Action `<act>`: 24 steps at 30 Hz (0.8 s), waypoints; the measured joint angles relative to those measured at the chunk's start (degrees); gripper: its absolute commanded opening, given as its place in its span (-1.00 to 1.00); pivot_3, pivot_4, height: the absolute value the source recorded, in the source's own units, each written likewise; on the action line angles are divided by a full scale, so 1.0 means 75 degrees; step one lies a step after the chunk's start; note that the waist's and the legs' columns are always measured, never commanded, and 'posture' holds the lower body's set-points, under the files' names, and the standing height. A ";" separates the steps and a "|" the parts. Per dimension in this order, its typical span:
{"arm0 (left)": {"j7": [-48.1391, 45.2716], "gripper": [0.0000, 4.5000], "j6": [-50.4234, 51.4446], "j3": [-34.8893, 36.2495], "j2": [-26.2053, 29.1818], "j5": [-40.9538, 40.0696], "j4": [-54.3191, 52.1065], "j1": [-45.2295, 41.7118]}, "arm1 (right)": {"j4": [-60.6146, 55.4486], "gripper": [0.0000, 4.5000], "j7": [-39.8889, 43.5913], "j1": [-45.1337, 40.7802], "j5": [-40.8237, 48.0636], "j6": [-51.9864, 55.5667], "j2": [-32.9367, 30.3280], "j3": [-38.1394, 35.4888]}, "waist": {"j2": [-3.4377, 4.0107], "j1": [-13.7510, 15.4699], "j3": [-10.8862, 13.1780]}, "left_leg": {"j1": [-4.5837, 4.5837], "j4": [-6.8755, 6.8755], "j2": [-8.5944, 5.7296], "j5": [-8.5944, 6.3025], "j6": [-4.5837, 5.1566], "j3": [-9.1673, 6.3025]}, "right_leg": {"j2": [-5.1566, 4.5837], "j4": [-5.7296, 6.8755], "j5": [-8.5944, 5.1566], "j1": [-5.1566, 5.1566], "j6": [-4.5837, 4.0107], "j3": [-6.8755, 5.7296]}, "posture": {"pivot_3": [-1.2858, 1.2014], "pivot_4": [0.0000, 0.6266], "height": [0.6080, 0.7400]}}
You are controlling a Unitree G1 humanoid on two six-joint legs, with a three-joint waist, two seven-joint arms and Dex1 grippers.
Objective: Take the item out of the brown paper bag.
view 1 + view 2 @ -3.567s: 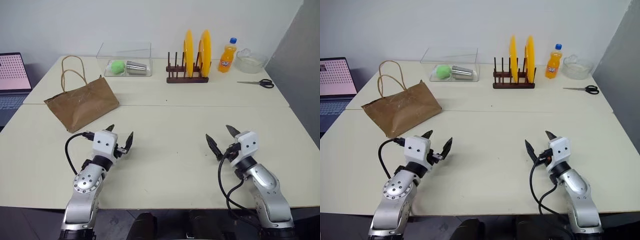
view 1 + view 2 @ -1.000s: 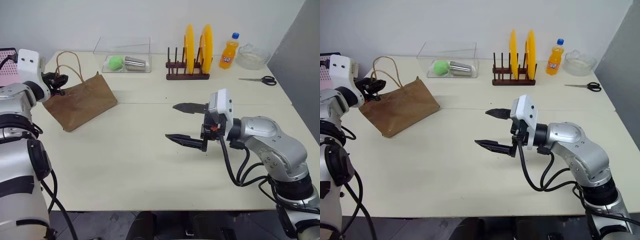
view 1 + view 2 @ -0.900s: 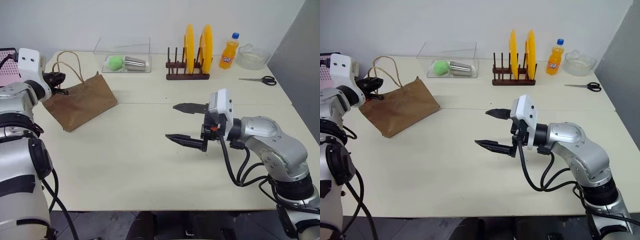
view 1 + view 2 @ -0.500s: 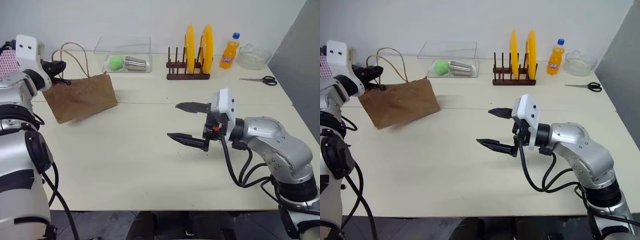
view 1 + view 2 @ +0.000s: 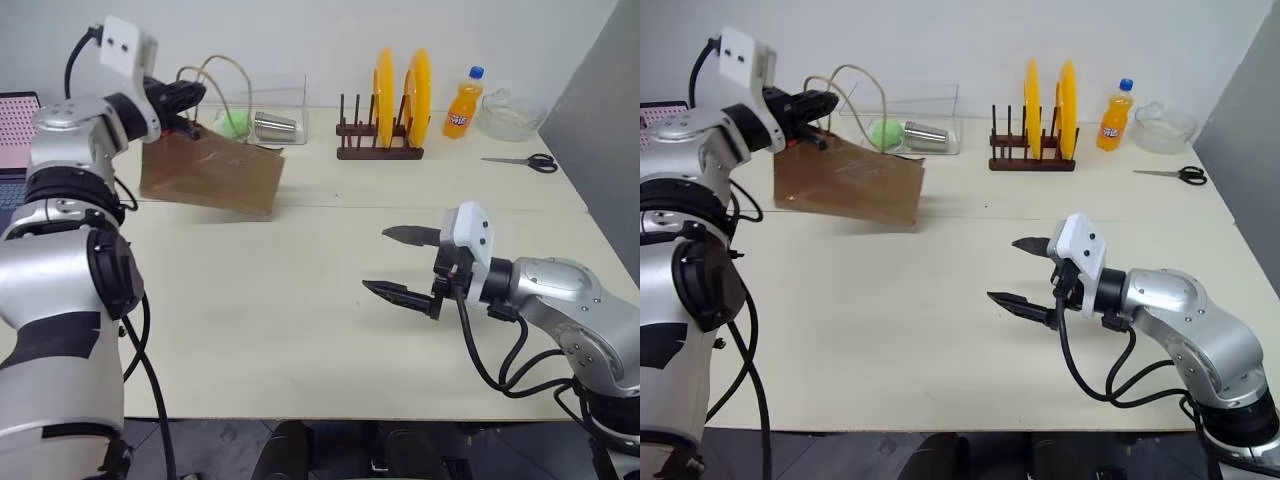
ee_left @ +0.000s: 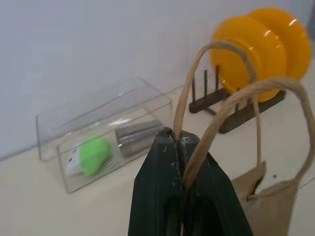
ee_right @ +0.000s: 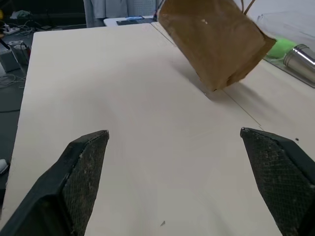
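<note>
Brown paper bag with 2 thin tan cord handles hangs tilted in the air above the pale table, 1 corner down near the tabletop. Left gripper is pinched shut on the handles. Right gripper hovers over the table, well apart from the bag, fingers wide open and holding nothing.

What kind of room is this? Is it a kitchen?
Probably not a real kitchen. It looks more like a robot test room: plain white tables against a bare wall, a laptop at the side, and props laid out, such as a plate rack, scissors and a paper bag.
</note>
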 measured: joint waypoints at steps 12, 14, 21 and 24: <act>0.0067 -0.99 0.0006 0.0103 -0.1663 -0.0270 -0.0006 -0.0290 | -0.0658 1.00 -0.0908 0.1358 0.0002 0.0384 -0.0206 -0.0675 | -0.0009 -0.0013 0.0005 | 0.0024 0.0022 -0.0002 0.0001 0.0001 0.0009 | -0.0001 0.0078 -0.0003 -0.0004 0.0005 0.0015 | 0.03 -0.52 1.00; 0.0110 -0.99 0.0009 0.0172 -0.1854 -0.0317 -0.0006 -0.0291 | -0.0764 1.00 -0.1081 0.1463 0.0124 0.0518 -0.0169 -0.0828 | -0.0009 -0.0024 0.0005 | 0.0029 0.0022 -0.0002 0.0001 0.0001 0.0012 | 0.0000 0.0087 -0.0007 -0.0004 0.0011 0.0019 | 0.03 -0.52 1.00; 0.0122 -0.99 0.0026 0.0179 -0.2504 -0.0332 -0.0004 -0.0294 | -0.1130 1.00 -0.1475 0.1909 0.0338 0.0666 -0.0167 -0.1262 | -0.0010 -0.0018 0.0006 | 0.0031 0.0022 -0.0005 0.0001 0.0001 0.0022 | 0.0001 0.0088 -0.0007 -0.0004 0.0011 0.0030 | 0.03 -0.52 1.00; 0.0106 -0.99 0.0044 0.0177 -0.2667 -0.0332 -0.0005 -0.0294 | -0.1242 1.00 -0.1620 0.1931 0.0410 0.0670 -0.0155 -0.1265 | -0.0010 -0.0019 0.0006 | 0.0032 0.0022 -0.0004 0.0001 0.0002 0.0021 | 0.0002 0.0090 -0.0013 -0.0004 0.0021 0.0030 | 0.03 -0.52 1.00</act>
